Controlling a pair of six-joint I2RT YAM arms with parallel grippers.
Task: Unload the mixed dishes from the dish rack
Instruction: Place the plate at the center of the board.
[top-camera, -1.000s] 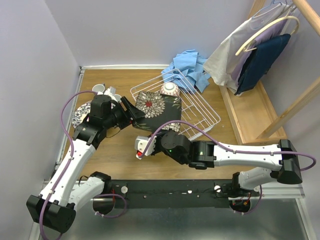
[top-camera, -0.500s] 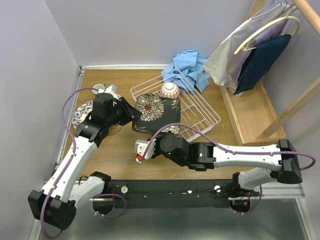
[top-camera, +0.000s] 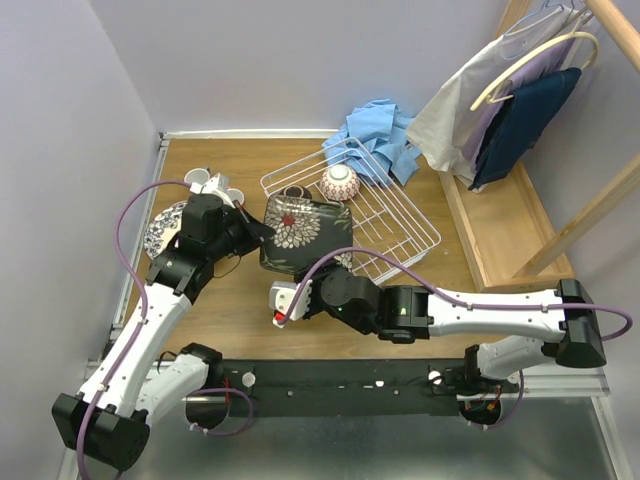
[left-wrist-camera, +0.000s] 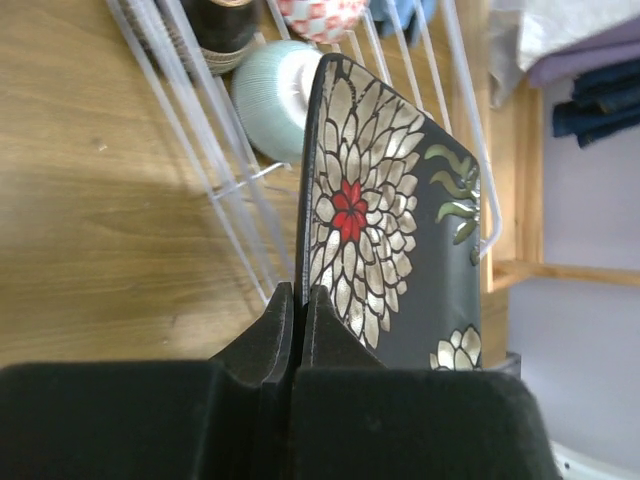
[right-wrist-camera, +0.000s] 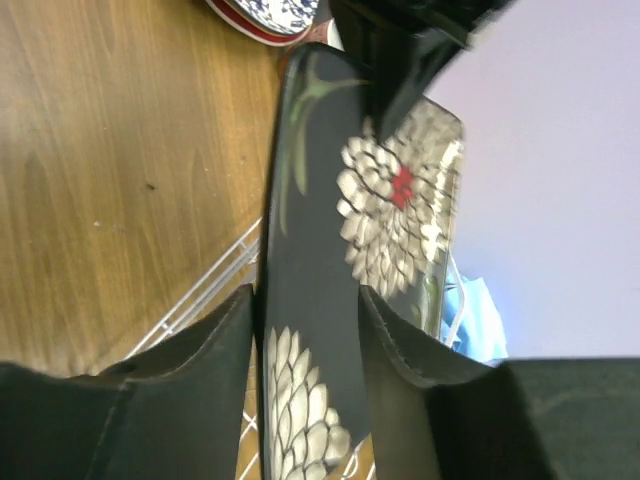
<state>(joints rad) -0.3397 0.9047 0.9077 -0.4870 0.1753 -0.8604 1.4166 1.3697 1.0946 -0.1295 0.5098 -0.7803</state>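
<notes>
The black square floral plate hangs tilted over the near left corner of the dish rack. My left gripper is shut on the plate's left edge. My right gripper is open, and the plate's near edge stands between its spread fingers. A pink patterned bowl sits in the rack. A pale green bowl and a dark bowl lie behind the plate in the left wrist view. Small cups and a patterned round plate rest on the table at the left.
A blue cloth lies behind the rack. A wooden clothes rack with hanging clothes fills the right side. Walls close in the table at the left and back.
My left gripper has shut on the plate's left edge. My right gripper has opened from its hold on the plate. The plate has shifted a little to the left.
</notes>
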